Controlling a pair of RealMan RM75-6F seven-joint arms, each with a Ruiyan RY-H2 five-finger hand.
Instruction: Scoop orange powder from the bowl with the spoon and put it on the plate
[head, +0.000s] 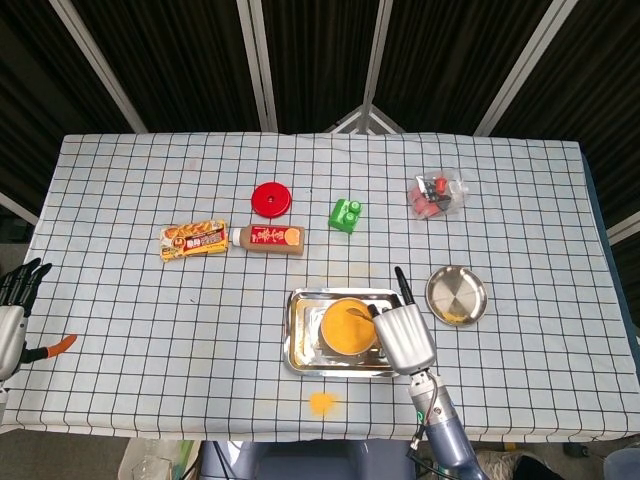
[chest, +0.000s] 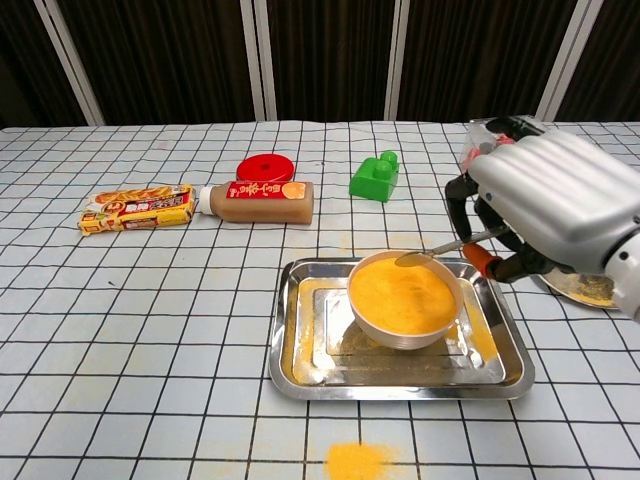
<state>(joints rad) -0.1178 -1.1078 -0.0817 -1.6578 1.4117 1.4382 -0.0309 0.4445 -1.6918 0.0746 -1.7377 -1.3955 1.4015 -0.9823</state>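
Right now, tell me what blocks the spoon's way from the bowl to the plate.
Nothing visible: the spoon is held above the bowl by the right hand, and only tray rim and cloth lie before the plate.

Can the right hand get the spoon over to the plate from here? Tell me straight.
Probably yes. The right hand holds the spoon raised above the bowl, and the plate lies just to its right with nothing standing between them.

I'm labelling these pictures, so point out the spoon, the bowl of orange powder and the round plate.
spoon (chest: 412, 258), chest view, on its scoop end.
bowl (chest: 403, 331), chest view, on its white outer wall.
plate (head: 455, 290), head view, on its bare metal middle.
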